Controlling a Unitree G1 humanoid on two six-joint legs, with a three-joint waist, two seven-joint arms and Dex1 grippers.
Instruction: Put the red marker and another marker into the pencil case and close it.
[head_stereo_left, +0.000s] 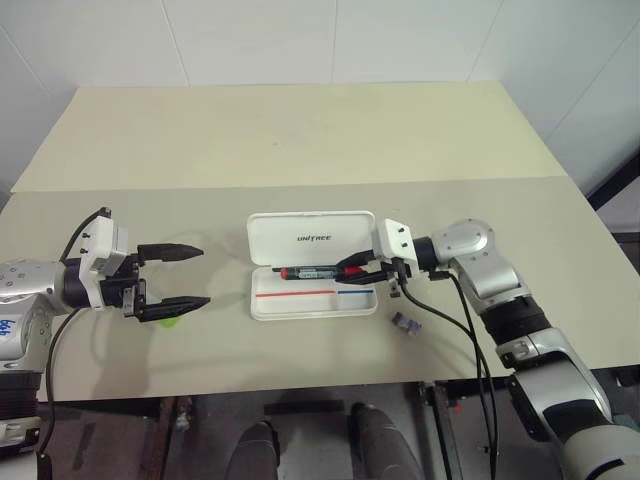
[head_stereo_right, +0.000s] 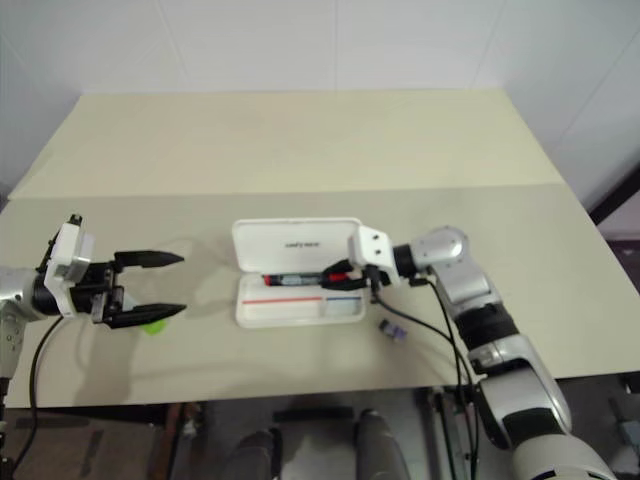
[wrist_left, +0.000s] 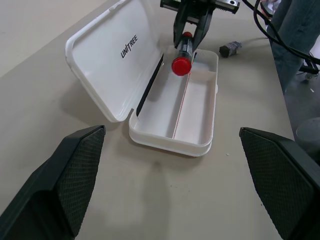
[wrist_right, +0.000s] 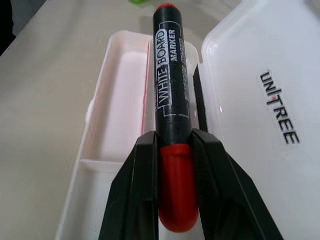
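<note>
Black-bodied red marker (wrist_right: 170, 100), red-capped

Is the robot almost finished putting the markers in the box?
Not yet. The pencil case already lies open on the table. The right pincer is shut on the red marker, holding it over the case's tray. The green marker lies on the table just under the open left pincer. Both markers need placing inside, then the lid shut.
</note>
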